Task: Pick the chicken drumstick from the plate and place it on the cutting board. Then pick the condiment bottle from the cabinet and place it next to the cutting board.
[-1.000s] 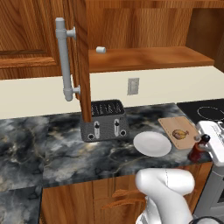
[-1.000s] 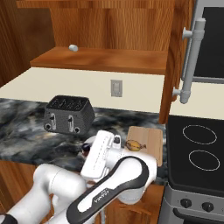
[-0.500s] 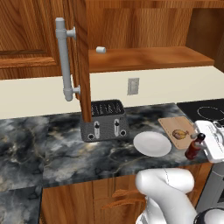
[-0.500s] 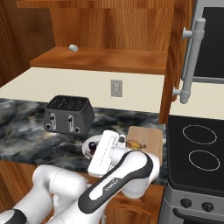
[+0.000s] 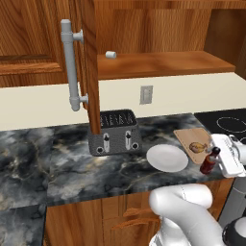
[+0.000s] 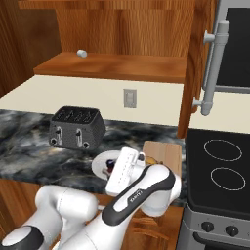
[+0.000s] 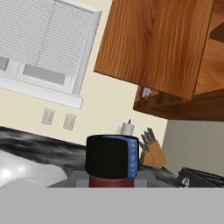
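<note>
Hand view: condiment bottle [image 7: 112, 162] sits dead centre right up against the camera, black cap up, red body below; claw clamped on it. Behind it on that side: a knife block [image 7: 150, 154] and a wood wall cabinet overhead.

Left base view: claw [image 5: 222, 156] at the right edge holds the bottle [image 5: 209, 161] upright at the front right of the table [image 5: 57, 163], just beside the near edge of the cutting board [image 5: 185, 138]. Whether its base is touching the table, can't tell. Chicken drumstick [image 5: 196, 147] lies on the board. Plate [image 5: 166, 158] is bare, just left of the board. Toaster [image 5: 114, 131] is behind and left of the plate. Further back and up, cabinet [image 5: 158, 62] door stands open, small white cylinder [image 5: 111, 55] on the shelf.

Right base view: arm covers most of the plate [image 6: 101, 164] and bottle; stovetop [image 6: 219, 166] right of the board.
</note>
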You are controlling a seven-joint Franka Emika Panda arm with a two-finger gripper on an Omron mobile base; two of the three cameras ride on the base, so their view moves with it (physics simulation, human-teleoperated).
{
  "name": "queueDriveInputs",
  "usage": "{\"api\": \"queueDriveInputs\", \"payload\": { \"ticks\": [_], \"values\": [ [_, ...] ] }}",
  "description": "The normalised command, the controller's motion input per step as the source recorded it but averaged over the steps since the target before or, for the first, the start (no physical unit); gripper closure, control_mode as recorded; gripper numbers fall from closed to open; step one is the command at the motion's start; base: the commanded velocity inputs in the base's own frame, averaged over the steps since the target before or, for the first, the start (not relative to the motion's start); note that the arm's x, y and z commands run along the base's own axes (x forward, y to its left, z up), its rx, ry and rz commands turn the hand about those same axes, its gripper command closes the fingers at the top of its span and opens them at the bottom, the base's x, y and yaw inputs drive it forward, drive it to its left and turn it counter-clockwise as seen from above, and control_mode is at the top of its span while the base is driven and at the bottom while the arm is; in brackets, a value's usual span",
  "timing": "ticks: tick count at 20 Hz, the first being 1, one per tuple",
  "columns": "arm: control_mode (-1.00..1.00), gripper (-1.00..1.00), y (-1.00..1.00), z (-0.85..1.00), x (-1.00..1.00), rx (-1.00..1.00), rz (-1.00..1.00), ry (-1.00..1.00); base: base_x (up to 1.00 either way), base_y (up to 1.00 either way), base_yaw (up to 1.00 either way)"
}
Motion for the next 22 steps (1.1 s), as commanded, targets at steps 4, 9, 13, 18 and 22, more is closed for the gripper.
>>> {"api": "queueDriveInputs", "payload": {
  "ticks": [4,9,13,18,22],
  "values": [
    [-1.0,1.0,-0.03,-0.29,0.26,0.0,0.0,0.0,0.0,0.0,0.0],
    [-1.0,1.0,-0.04,-0.3,0.25,0.0,0.0,0.0,0.0,0.0,0.0],
    [-1.0,1.0,-0.07,-0.27,0.29,0.0,0.0,0.0,0.0,0.0,0.0],
    [-1.0,1.0,-0.11,-0.21,0.28,0.0,0.0,0.0,0.0,0.0,0.0],
    [-1.0,1.0,-0.15,-0.19,0.24,-0.01,0.0,0.0,0.0,0.0,0.0]
  ]
}}
